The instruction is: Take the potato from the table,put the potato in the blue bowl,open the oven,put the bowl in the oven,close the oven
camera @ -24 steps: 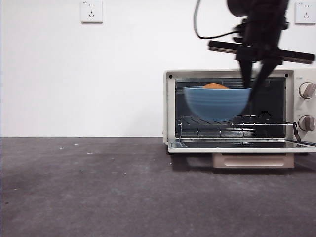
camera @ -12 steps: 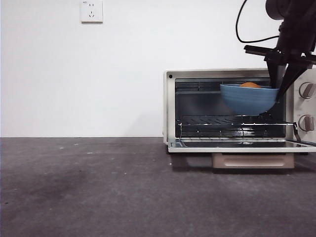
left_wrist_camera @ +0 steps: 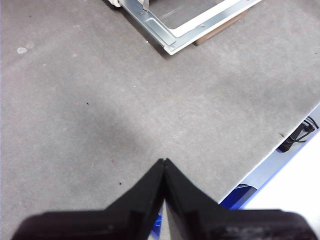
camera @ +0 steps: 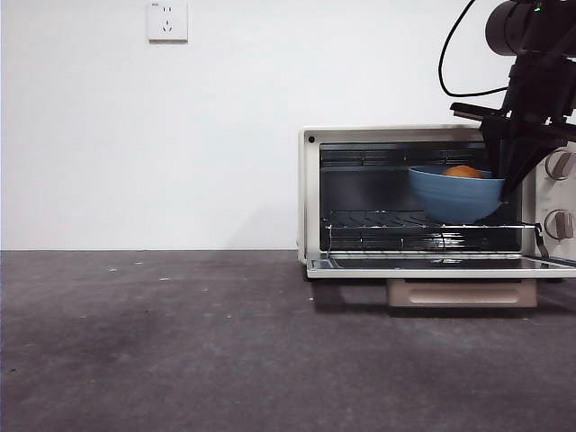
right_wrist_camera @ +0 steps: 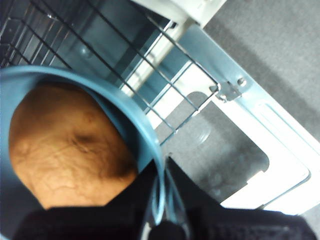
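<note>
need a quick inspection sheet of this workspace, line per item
surface: dark grey table, speckled, a few pale flecks.
job's things: oven door folded down flat; blue bowl held inside the oven just above the wire rack, potato in it.
clutter: nothing seen.
grippers: right claw shut on the bowl's rim; left claw shut, empty, over bare table.
cables: black cable looping off the right arm; another black cable below the table edge.
surroundings: white wall, socket upper left.
</note>
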`<state>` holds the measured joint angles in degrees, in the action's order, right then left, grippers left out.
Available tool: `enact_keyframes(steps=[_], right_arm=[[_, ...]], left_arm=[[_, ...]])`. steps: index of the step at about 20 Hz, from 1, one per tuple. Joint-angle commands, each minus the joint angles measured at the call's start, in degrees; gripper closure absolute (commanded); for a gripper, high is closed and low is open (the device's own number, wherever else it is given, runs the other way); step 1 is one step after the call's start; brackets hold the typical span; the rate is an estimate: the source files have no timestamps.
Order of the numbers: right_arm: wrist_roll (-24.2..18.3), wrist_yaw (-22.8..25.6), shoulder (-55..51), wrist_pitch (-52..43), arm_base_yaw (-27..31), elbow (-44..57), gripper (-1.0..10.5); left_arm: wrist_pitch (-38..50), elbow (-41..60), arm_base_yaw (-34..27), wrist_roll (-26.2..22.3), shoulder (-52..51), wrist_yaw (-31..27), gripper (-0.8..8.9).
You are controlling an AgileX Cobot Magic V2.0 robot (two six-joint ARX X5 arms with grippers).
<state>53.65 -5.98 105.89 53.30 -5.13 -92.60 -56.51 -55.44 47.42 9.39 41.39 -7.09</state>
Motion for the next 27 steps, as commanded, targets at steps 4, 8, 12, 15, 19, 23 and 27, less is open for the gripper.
enact_keyframes(steps=[4,8,12,15,19,23,27], right_arm=[[-0.1,0.2,0.7,-1.8,0.0,-0.2,9.4],[-1.5,0.2,0.7,-2.8,-0.1,-0.1,8.4],[-3.3,0.6,0.7,-2.9,-0.1,-0.2,7.2],[-4.4,0.9,0.6,-2.9,-0.1,-0.2,7.2],[-6.4,1.2,-0.1,-2.3,-0.1,-1.6,7.3],[-8.4,1.9,-1.9,-1.7,-0.1,-1.7,7.3],[-14.0,1.9,-5.9,-1.0,-0.2,-1.7,7.3]], left_arm=[[0.4,0.3,0.2,-0.8,-0.1,0.0,8.19],[0.4,0.3,0.2,-0.6,-0.1,0.0,8.19],[0.2,0.3,0.2,0.0,-0.1,0.1,8.19],[0.0,0.3,0.2,0.1,-0.1,0.1,8.19],[-0.9,0.3,0.2,0.8,-0.1,1.2,8.19],[-1.1,0.3,0.2,0.9,-0.1,1.6,8.19],[-1.0,0.3,0.2,0.6,0.0,1.6,8.19]])
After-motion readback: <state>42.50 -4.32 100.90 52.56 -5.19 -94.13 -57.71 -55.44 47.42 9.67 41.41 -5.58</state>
